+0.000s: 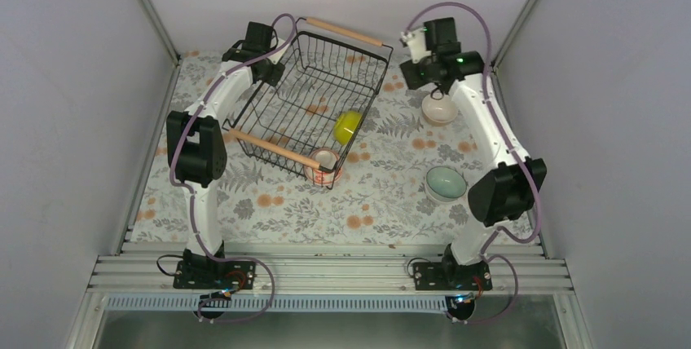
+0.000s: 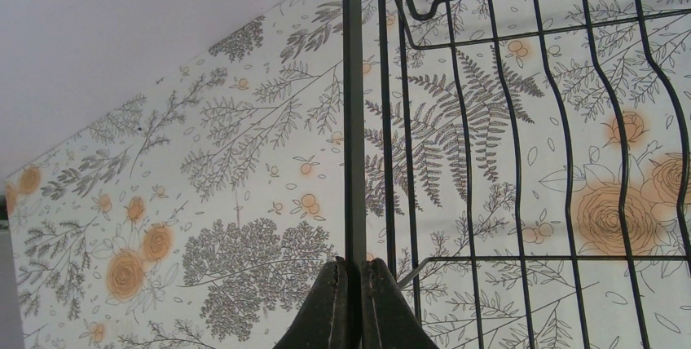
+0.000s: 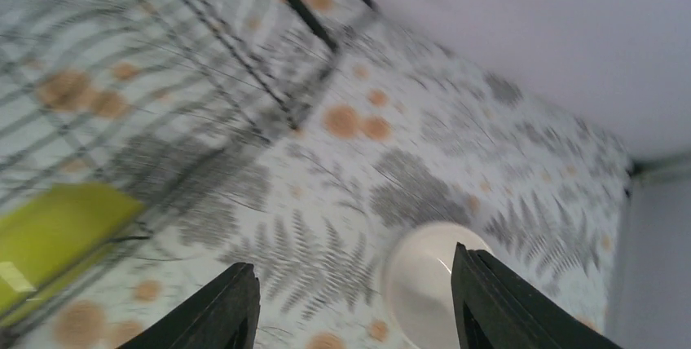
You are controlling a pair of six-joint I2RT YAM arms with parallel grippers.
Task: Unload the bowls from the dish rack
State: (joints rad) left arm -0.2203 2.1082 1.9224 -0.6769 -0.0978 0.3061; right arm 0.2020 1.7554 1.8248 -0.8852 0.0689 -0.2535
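My left gripper (image 2: 352, 266) is clamped tight on a black rim wire of the dish rack (image 1: 273, 147), upper centre of the top view. The yellow-green bowl (image 1: 348, 126) and pink patterned bowl (image 1: 325, 165) sit inside the rack. The right gripper (image 3: 352, 259) has its fingers spread apart over the cream bowl (image 3: 424, 284) on the floral cloth (image 1: 375, 202) at upper right, and the mint bowl (image 1: 446, 183) sits lower right.

Plain pale grey walls (image 1: 65, 80) closed in the tabletop (image 1: 269, 210) on three sides. Its white covering was printed with grey ferns and orange roses. Aluminium posts (image 1: 151, 11) slanted up at the far corners, and a ribbed aluminium rail (image 1: 326, 271) ran along the near edge. The light was soft and even.
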